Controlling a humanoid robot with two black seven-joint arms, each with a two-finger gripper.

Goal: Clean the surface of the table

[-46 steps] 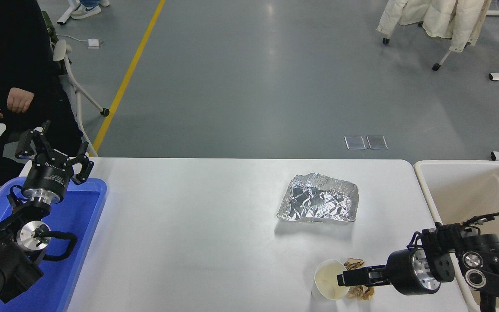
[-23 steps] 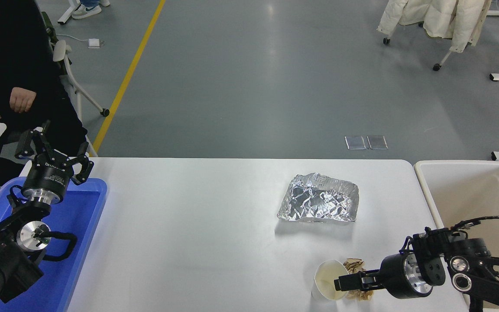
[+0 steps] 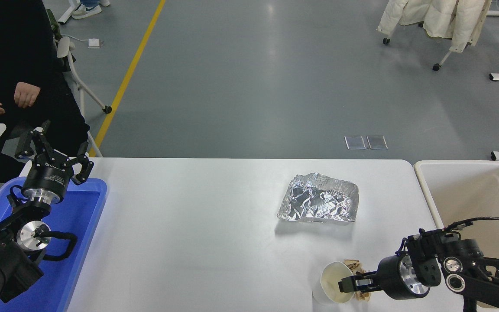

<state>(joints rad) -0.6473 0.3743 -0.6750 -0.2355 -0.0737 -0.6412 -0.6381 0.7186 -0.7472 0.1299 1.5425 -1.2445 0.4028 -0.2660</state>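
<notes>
The white table surface (image 3: 189, 225) carries a crumpled sheet of silver foil (image 3: 319, 203) right of centre. A white paper cup (image 3: 334, 284) stands near the front edge with brown crumpled paper (image 3: 358, 265) beside it. My right gripper (image 3: 348, 285) reaches in from the right, low over the table, and its fingers are closed on the cup's right rim. They partly cover the brown paper. My left gripper (image 3: 54, 149) is parked open above the blue tray (image 3: 80, 225) at the left.
A cream bin (image 3: 470, 190) stands off the table's right end. A person in dark clothes sits at the far left, hands (image 3: 26, 93) held off the table. A chair (image 3: 69, 65) stands beside them.
My right arm has moved a little lower. The cup has shifted slightly right and toward the front edge with the fingers at its rim. The person's hands rose a little.
</notes>
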